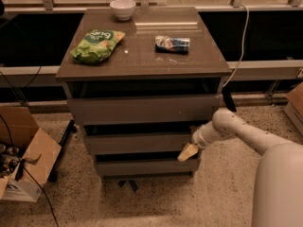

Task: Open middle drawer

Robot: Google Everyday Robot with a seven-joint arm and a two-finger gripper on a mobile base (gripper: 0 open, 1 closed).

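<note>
The middle drawer (137, 143) is the grey-brown front of medium height on the cabinet, between the tall top front (142, 109) and the short bottom front (144, 167). It stands slightly out, with a dark gap above it. My gripper (188, 152) is at the right end of the middle drawer front, its pale fingertip pointing down-left over the lower right corner. The white arm reaches in from the lower right.
On the cabinet top (142, 60) lie a green chip bag (97, 45), a blue-silver can (173, 43) and a white bowl (122, 8). An open cardboard box (21, 157) stands on the floor at left. A cable (242, 37) hangs at right.
</note>
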